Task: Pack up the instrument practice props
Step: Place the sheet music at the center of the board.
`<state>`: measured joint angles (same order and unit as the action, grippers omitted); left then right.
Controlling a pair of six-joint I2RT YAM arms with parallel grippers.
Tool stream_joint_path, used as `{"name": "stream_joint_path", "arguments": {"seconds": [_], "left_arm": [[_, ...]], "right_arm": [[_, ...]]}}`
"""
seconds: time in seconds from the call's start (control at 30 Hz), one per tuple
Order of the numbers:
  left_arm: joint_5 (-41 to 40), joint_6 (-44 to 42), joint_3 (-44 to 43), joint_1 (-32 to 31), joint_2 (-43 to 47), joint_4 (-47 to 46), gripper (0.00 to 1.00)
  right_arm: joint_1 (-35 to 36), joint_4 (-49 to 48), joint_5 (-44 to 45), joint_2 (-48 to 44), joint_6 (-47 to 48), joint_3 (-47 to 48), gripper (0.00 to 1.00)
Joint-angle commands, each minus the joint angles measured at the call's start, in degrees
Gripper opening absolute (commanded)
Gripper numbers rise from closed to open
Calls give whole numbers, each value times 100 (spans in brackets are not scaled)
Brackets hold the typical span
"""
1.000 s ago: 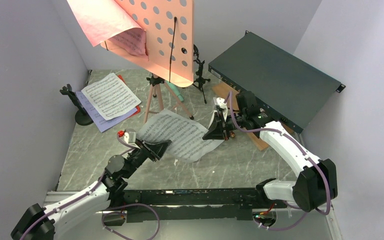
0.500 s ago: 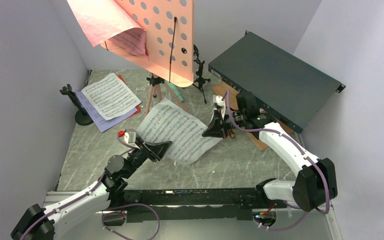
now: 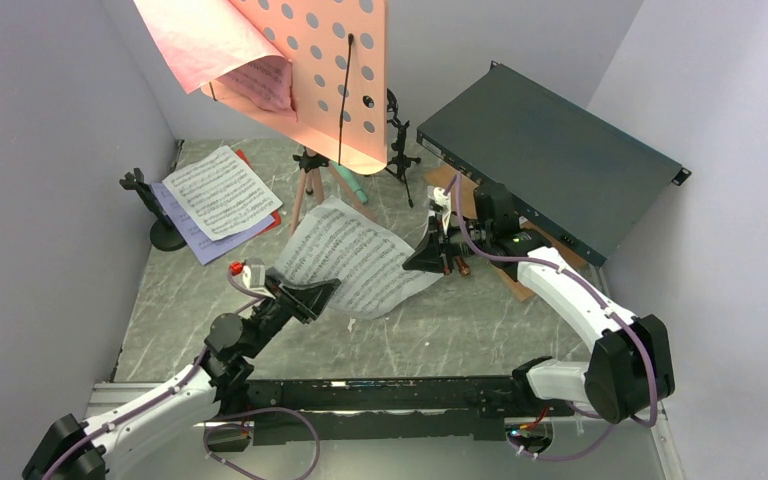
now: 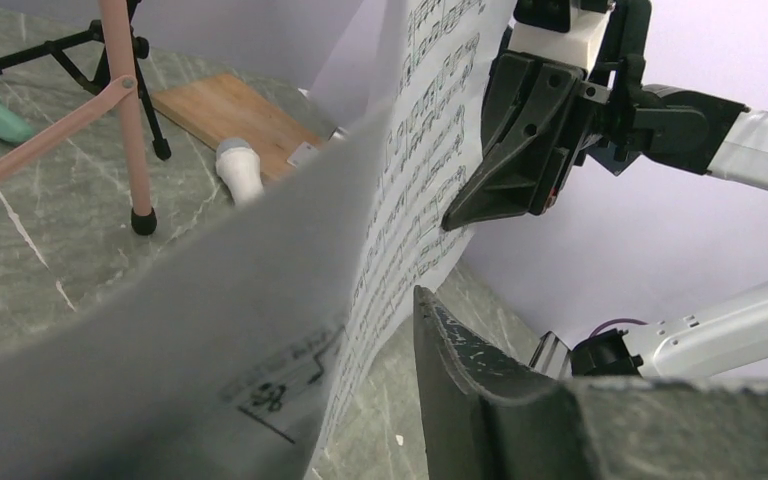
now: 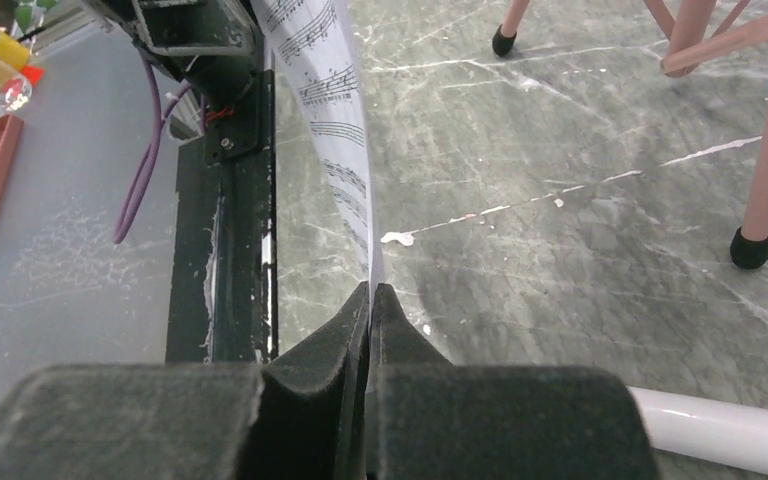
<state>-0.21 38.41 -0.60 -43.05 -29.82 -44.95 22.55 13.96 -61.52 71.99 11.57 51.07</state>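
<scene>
Props for music practice sit all over the grey table (image 3: pixel 480 320). At the far left stands a black microphone mount (image 3: pixel 150 205). Just beside it lies a pile of pages (image 3: pixel 222 190), white on top, lavender and red under it. Next comes the pink tripod (image 3: pixel 310 195), with its big holey pink plate (image 3: pixel 325 60) high up near the camera, hiding part of the back. A green microphone (image 3: pixel 357 186) lies by its legs, and a second black mount (image 3: pixel 397 140) stands behind.

In the middle a white sheet (image 3: pixel 355 255) hangs in the air, bent, right in front of the tripod legs. The left gripper (image 3: pixel 325 292) is at its near edge with fingers spread. One finger (image 4: pixel 460 370) shows apart from the paper, and the sheet hides the other. The right gripper (image 5: pixel 371 300) has its fingers pressed together, pinching the sheet's other edge.

A white microphone (image 4: pixel 241 172) lies beside a wooden board (image 4: pixel 230 110). At the right sits a big dark green box (image 3: pixel 550 165), with one edge over the board.
</scene>
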Motion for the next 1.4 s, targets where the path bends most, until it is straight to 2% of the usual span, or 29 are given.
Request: {"name": "stream_joint_path", "arguments": {"seconds": [0.0, 0.1, 0.2, 0.27, 0.6, 0.87, 1.1, 1.23, 1.37], "left_arm": [[55, 34, 276, 20, -273, -531, 40], [36, 92, 276, 22, -471, -693, 40], [32, 118, 273, 24, -561, -796, 50], [33, 136, 273, 19, -545, -813, 53], [35, 154, 282, 19, -175, -645, 52], [-172, 136, 279, 21, -350, -722, 37], [-238, 126, 217, 18, -329, -606, 17], [-295, 101, 134, 21, -143, -207, 0], [-451, 263, -23, 16, 208, 535, 0]], "right_arm": [[-35, -459, 63, -42, -337, -40, 0], [-40, -540, 156, -44, -465, -66, 0], [-63, -650, 271, -46, -618, -101, 0], [-83, -727, 316, -44, -725, -121, 0], [-140, -1137, 464, -35, -1371, -251, 0], [-142, -1224, 167, -42, -1397, -290, 0], [-137, -1211, 147, -35, -1352, -292, 0], [-137, -1168, 142, -28, -1277, -286, 0], [-141, -1081, 5, -31, -1209, -266, 0]]}}
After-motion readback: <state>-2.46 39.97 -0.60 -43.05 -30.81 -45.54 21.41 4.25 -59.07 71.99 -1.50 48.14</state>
